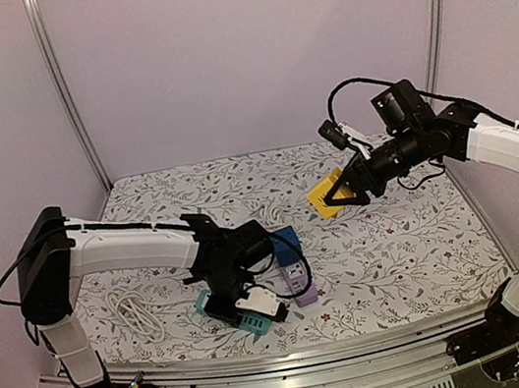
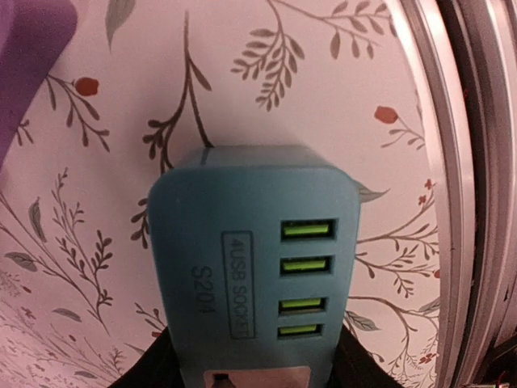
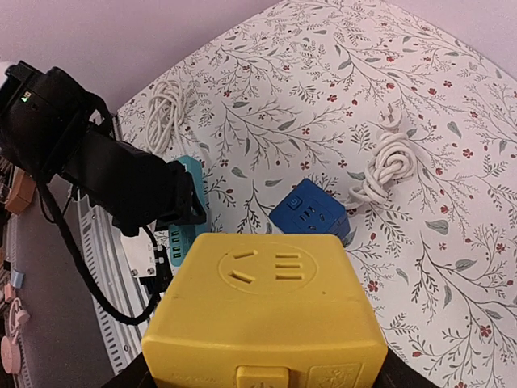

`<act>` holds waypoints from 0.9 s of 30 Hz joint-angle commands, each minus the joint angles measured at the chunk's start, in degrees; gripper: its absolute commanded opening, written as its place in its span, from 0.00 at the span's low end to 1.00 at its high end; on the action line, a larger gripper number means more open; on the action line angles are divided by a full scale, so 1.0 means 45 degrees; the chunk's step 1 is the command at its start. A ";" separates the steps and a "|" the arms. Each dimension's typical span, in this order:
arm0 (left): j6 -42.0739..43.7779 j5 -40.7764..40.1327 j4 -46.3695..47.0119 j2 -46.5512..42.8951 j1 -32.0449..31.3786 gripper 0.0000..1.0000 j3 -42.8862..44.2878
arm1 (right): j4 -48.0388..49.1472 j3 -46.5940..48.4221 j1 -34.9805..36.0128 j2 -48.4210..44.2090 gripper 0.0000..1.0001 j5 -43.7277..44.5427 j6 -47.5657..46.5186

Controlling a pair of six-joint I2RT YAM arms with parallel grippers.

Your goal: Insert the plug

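Note:
My left gripper (image 1: 241,305) (image 2: 250,373) is shut on a teal USB socket strip (image 1: 230,316) (image 2: 254,259), held low over the cloth near the front rail. My right gripper (image 1: 342,196) (image 3: 258,381) is shut on a yellow socket cube (image 1: 324,195) (image 3: 262,311), held above the table at the right, socket face up. A white coiled cable (image 3: 386,162) with a white plug (image 3: 390,120) lies on the cloth beside a blue socket cube (image 1: 287,243) (image 3: 311,214). I cannot make this cable out in the top view.
A purple socket block (image 1: 302,284) (image 2: 32,48) lies right of the teal strip. A second white cable coil (image 1: 135,314) (image 3: 166,109) lies at the left. The metal front rail (image 2: 452,202) runs close to the left gripper.

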 commanded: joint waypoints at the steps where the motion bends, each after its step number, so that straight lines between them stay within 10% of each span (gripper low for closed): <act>1: 0.0575 -0.0766 0.1313 0.0430 -0.0495 0.43 -0.0239 | 0.0059 -0.0303 -0.0053 -0.0534 0.00 0.0010 -0.0179; 11: 0.0355 -0.1242 0.2334 -0.0129 -0.0706 0.63 -0.0620 | 0.0036 -0.0413 -0.0059 -0.0679 0.00 0.0049 -0.0582; 12: 0.0187 -0.1199 0.2411 -0.0242 -0.0717 0.91 -0.0616 | 0.0042 -0.0430 -0.0067 -0.0694 0.00 0.0049 -0.0621; 13: -0.0039 -0.1203 0.2518 -0.0336 -0.0740 0.98 -0.0589 | 0.0050 -0.0430 -0.0065 -0.0681 0.00 0.0049 -0.0686; 27: -0.6468 -0.2648 0.4786 -0.3646 -0.0766 0.99 -0.0678 | 0.0984 -0.0446 -0.0081 -0.0237 0.00 -0.0041 -0.1200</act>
